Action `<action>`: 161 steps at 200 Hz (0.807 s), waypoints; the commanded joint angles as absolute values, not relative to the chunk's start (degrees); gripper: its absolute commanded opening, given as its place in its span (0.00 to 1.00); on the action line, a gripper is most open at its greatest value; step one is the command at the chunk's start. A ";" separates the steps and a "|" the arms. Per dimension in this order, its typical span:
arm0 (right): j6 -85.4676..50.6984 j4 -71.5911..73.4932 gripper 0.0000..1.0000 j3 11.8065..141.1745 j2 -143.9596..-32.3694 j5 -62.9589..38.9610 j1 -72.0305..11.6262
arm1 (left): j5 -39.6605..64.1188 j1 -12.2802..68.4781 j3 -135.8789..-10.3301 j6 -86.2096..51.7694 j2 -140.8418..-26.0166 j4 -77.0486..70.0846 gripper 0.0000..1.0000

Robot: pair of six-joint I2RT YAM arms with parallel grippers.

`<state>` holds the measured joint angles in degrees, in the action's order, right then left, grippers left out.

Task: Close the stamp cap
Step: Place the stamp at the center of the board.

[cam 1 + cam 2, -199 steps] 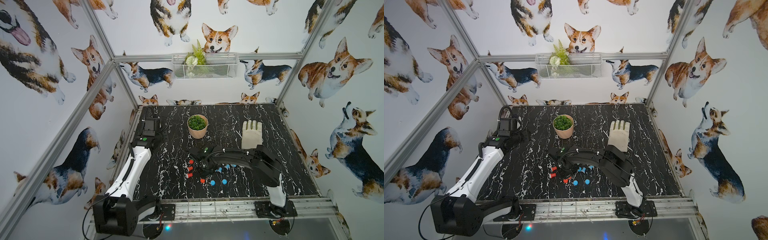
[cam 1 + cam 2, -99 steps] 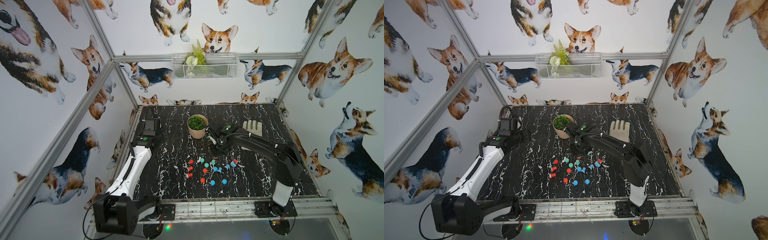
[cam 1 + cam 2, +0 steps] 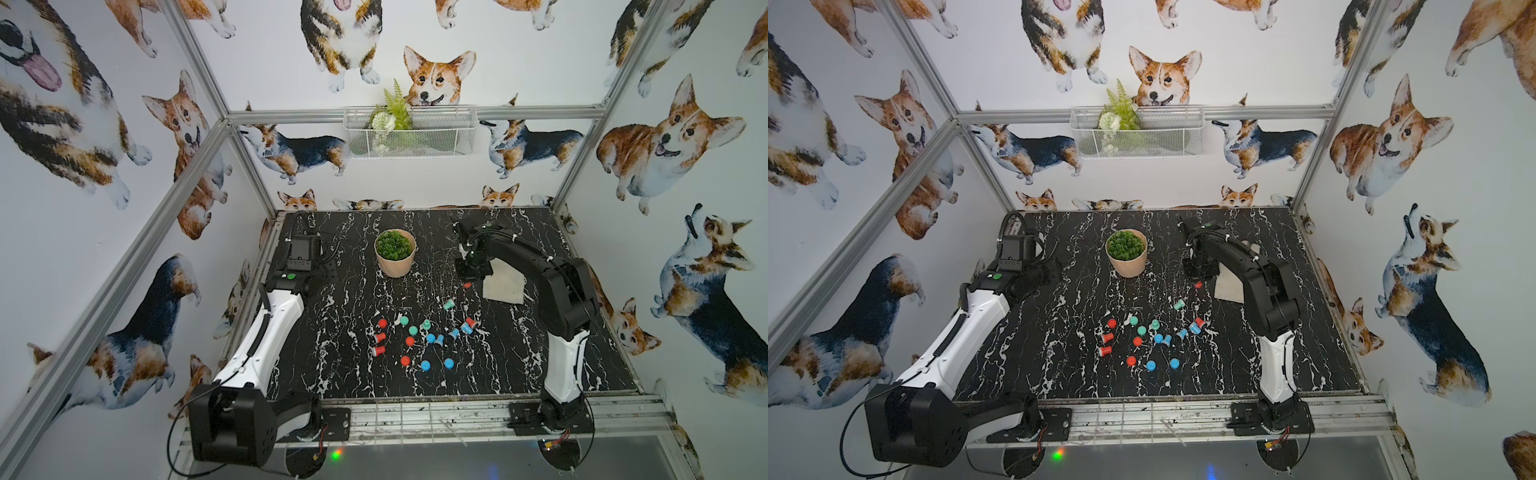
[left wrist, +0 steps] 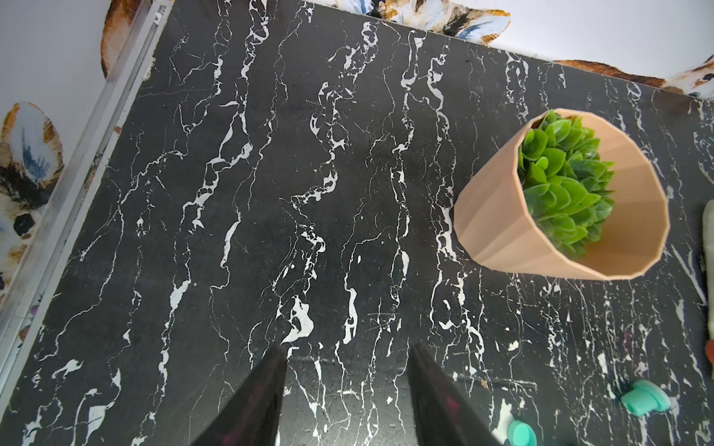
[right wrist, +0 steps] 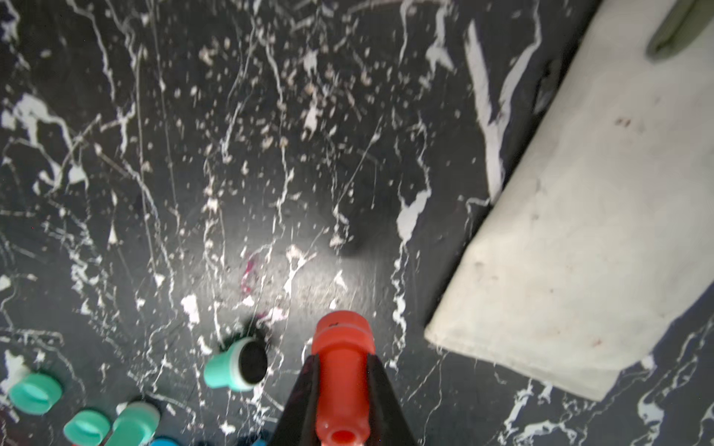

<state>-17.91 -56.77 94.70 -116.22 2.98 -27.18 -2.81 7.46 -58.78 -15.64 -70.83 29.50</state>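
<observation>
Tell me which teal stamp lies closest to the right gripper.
The lone teal stamp on its side, dark pad exposed, apart from the cluster; other teal pieces sit farther away.

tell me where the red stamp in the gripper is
In both top views the red stamp is clamped in the right gripper, at the right rear of the table, beside the white cloth and beyond the loose stamps.

Red stamp (image 5: 342, 382) clamped in R tool (image 5: 343, 359).
</observation>
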 commanded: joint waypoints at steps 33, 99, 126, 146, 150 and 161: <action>-15.12 -53.80 0.05 98.26 -122.46 5.25 -26.24 | -2.76 7.30 -59.01 -15.49 -71.06 28.66 0.55; -15.73 -52.82 0.18 97.21 -124.81 4.26 -26.19 | -2.88 7.36 -58.97 -15.54 -71.10 28.74 0.55; -15.92 -52.82 0.26 97.36 -124.67 4.05 -26.19 | -2.92 7.33 -58.97 -15.50 -71.10 28.74 0.55; -15.91 -53.15 0.29 97.78 -124.29 4.09 -26.19 | -2.92 7.37 -58.97 -15.52 -71.02 28.74 0.55; -15.89 -53.22 0.30 97.82 -124.18 4.15 -26.19 | -2.92 7.33 -58.97 -15.54 -70.97 28.74 0.55; -15.85 -53.34 0.31 98.00 -123.96 4.24 -26.19 | -2.90 7.35 -58.97 -15.49 -70.94 28.74 0.55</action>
